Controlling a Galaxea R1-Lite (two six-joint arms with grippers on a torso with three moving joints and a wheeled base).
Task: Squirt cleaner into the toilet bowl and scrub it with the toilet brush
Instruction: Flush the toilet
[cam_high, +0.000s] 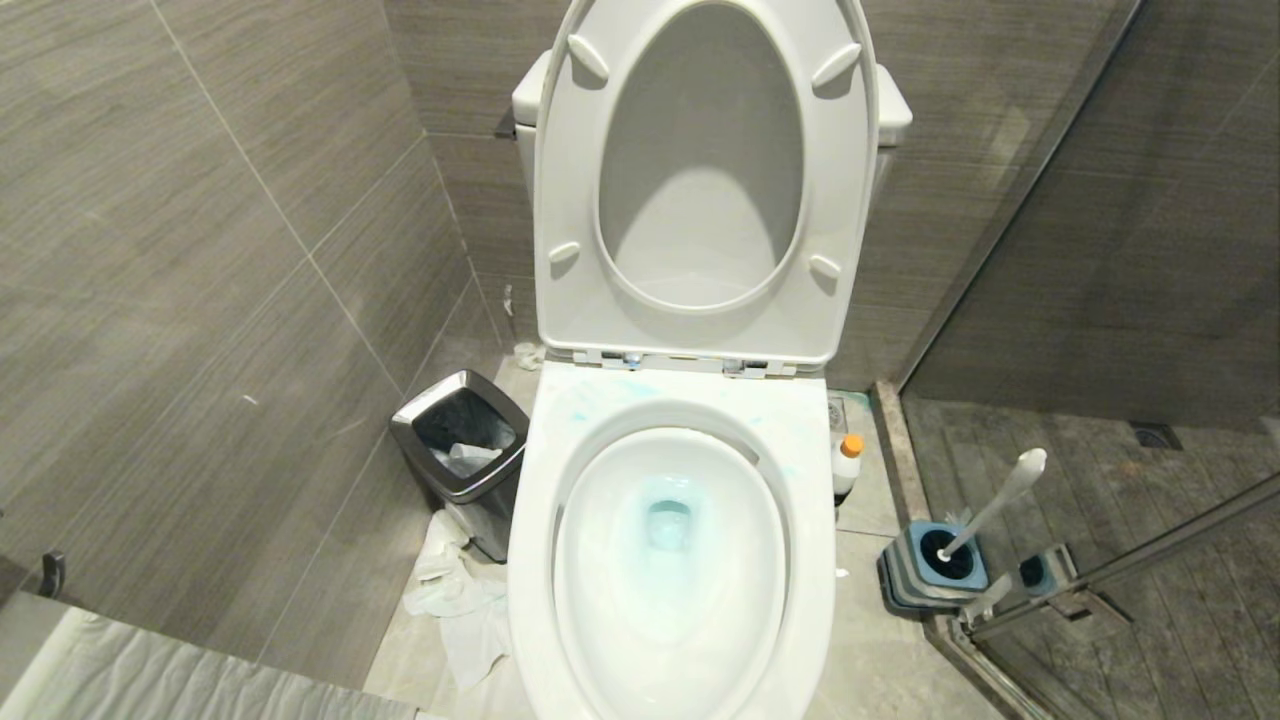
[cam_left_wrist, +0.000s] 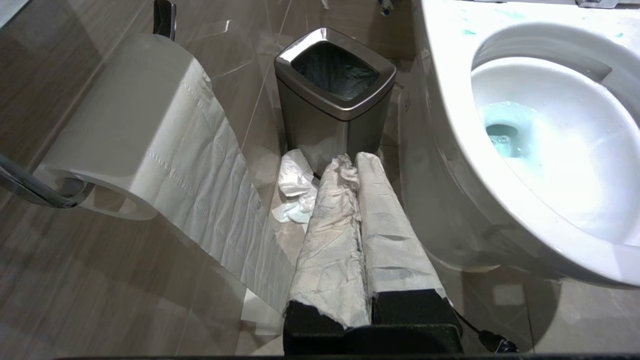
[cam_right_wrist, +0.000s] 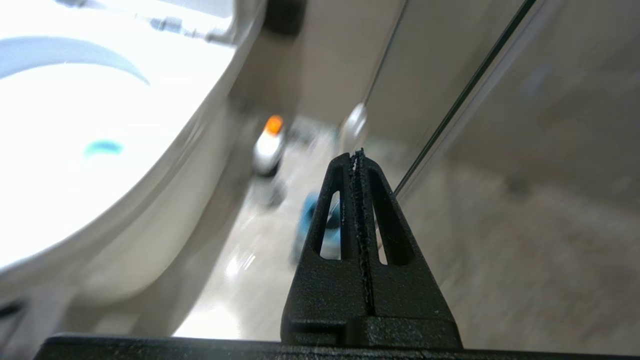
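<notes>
waste bin (cam_high: 462, 455) – steel-rimmed, black-lined | crumpled tissue (cam_high: 455, 600) – on floor | toilet-paper roll (cam_left_wrist: 125, 130) – wall-mounted

Grey wood-grain tiled walls (cam_high: 200, 250) are seen from nine to one o'clock. A glass partition (cam_high: 1100, 250) is set at three o'clock. The beige floor (cam_high: 880, 620) is strewn with tissue (cam_high: 455, 600) at seven o'clock, beside a steel-rimmed bin (cam_high: 462, 455).

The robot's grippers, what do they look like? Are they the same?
No. The left gripper has two long fingers wrapped in crinkly white paper, on a black base with a thin black cable beside it. The right gripper is bare rough black plastic, tapering to a point, with long slots cut through each finger.
</notes>
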